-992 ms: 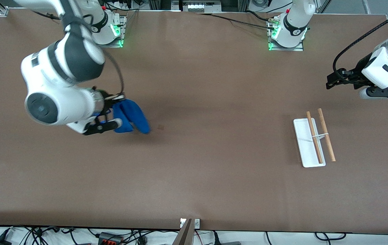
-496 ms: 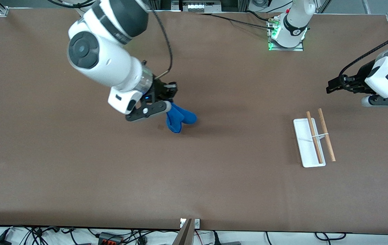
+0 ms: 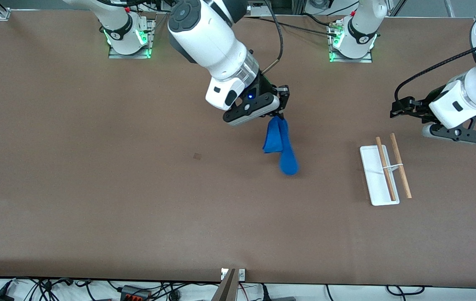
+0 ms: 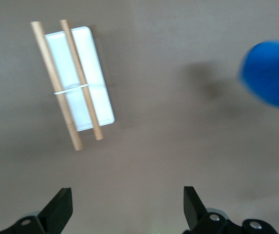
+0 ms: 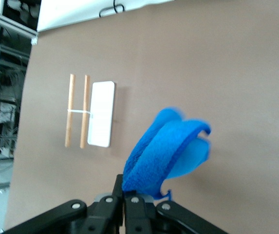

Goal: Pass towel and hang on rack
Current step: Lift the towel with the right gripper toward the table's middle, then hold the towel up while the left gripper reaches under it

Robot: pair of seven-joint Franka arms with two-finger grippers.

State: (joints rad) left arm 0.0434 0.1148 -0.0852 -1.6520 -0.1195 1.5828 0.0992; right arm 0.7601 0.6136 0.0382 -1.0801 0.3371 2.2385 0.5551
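Blue terry cloth, the towel (image 3: 280, 144), is pinched at its top between the pressed-together fingers of the right gripper (image 3: 280, 113) and hangs folded below them, in the air over the middle of the table (image 3: 95, 188). In the right wrist view the towel (image 5: 166, 151) is seen rising from the clamped fingertips (image 5: 129, 197); the pinched edge itself is hidden between the pads, and the free end is blurred. In the front view the right gripper's fingers are partly masked by the black camera mount, so only the towel's emergence beneath them is made out.

The rack (image 3: 384, 173) is seen standing on the table toward the left arm's end, well apart from the towel. Its white tray base and two wooden rods, joined by a thin white bracket, are visible whole in all three views (image 4: 73, 83) (image 5: 88, 113). One rod is seen over the tray, the other just off its edge.

The left gripper (image 3: 396, 109) is held in the air over bare table near the rack, with fingers spread wide and nothing between them. In the left wrist view only the two dark fingertips (image 4: 61, 207) are shown, cut off by the frame edge. The towel's blurred end (image 4: 270, 73) is caught at that view's border.
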